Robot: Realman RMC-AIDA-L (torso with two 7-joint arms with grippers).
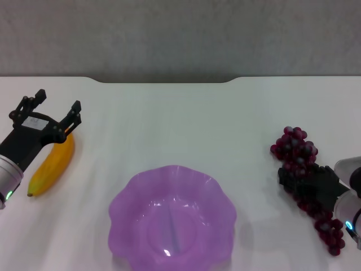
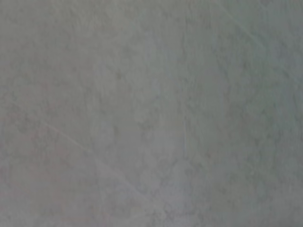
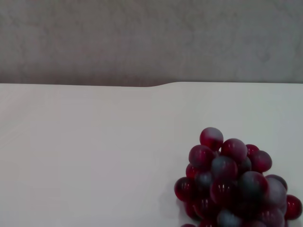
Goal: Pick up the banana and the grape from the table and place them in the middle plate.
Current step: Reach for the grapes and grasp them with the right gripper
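My left pincer sits at the left edge of the head view, its two black fingers spread apart above the far end of the banana, with nothing between them. The banana is a smooth, curved, yellow-orange body lying flat on the matte white counter, its dark tip toward the lower left of the frame and its upper end partly covered by my black wrist housing. My right pincer is at the lower right of the head view, a black block lying over the middle of the grape; I cannot tell whether its fingers are apart or together. The grape is a long bunch of small, glossy, round, dark red-purple berries running diagonally toward the lower right corner. The middle plate occupies the lower centre: translucent purple plastic with a wavy, scalloped rim, holding nothing. The right wrist view shows the berries in its lower right.
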